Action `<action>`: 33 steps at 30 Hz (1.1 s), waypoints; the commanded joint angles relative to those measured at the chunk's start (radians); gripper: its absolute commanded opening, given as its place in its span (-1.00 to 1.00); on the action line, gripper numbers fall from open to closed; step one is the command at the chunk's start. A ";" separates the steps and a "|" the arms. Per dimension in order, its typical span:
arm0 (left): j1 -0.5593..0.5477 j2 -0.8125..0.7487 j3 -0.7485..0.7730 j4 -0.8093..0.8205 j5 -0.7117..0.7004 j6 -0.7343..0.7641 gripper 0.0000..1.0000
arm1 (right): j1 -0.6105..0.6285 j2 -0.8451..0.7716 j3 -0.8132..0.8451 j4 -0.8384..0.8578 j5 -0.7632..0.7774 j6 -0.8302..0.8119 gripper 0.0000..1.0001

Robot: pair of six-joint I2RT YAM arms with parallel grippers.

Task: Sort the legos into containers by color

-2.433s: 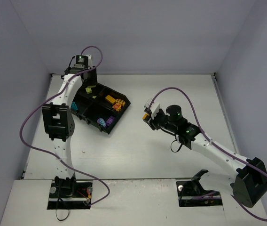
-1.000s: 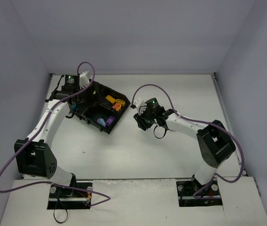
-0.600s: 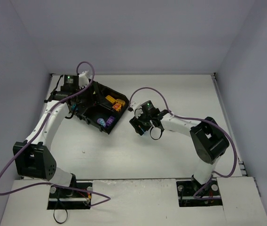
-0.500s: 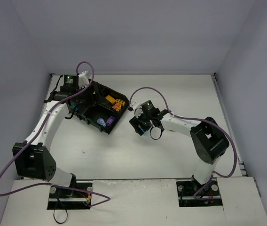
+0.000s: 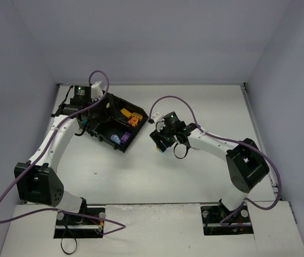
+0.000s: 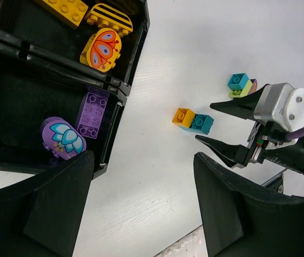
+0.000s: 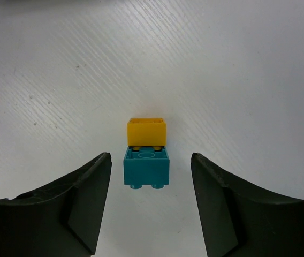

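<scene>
From above, the black tray sat askew on the white tabletop, left of centre. Orange pieces lay in its right compartment and purple pieces in its near one. The left arm reached over the tray's left side, and the right arm stretched low across the tabletop, its end just right of the tray. This view was too small to tell how either arm's fingers stood.

In the left wrist view, the left fingers were spread wide with nothing between them, above the tray's edge and the bare tabletop. One compartment held a yellow brick, a striped yellow piece and an orange butterfly piece. The next held a purple brick and a rounded purple flower piece. Outside the tray, an orange brick joined to a teal brick lay on the tabletop. The right fingers were spread just beside that pair, not touching it. A small teal, lime and purple cluster lay near them, farther from the tray.

In the right wrist view, the right fingers were parted and empty. The orange-and-teal pair lay on the tabletop between them, teal half nearer the camera, clear of both.
</scene>
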 commanded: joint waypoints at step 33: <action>-0.047 -0.017 0.049 0.001 0.026 0.014 0.37 | 0.025 -0.006 -0.003 -0.011 0.011 -0.010 -0.90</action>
